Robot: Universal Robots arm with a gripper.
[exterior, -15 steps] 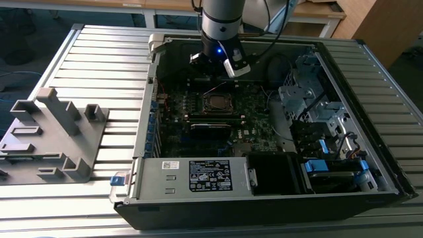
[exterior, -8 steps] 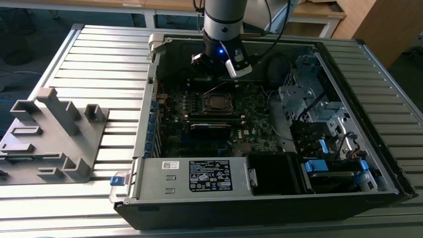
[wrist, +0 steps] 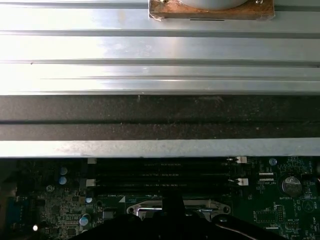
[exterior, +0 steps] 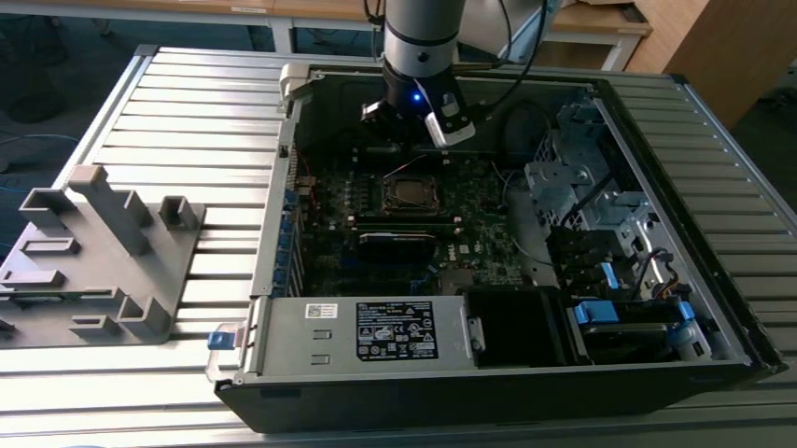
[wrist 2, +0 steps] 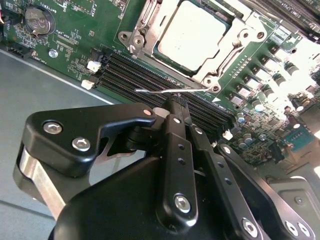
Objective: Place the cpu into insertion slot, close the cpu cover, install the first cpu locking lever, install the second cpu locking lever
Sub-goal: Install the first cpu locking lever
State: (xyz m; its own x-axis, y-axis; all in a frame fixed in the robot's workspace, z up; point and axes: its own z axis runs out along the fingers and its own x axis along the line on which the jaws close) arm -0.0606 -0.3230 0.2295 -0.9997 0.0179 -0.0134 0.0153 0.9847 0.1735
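Gripper point(wrist 2: 176, 102) just beside cpu cover point(wrist 2: 232, 42) edge, above memory slots point(wrist 2: 140, 75)

The arm point(exterior: 421, 33) stands near-vertical at the top centre of the exterior view, its silver-grey wrist pointing down. Below it hangs the black gripper point(wrist 2: 173, 104), seen in the second wrist view as dark linkages narrowing to a tip. Its fingers point(wrist 2: 176, 145) seem pressed together.
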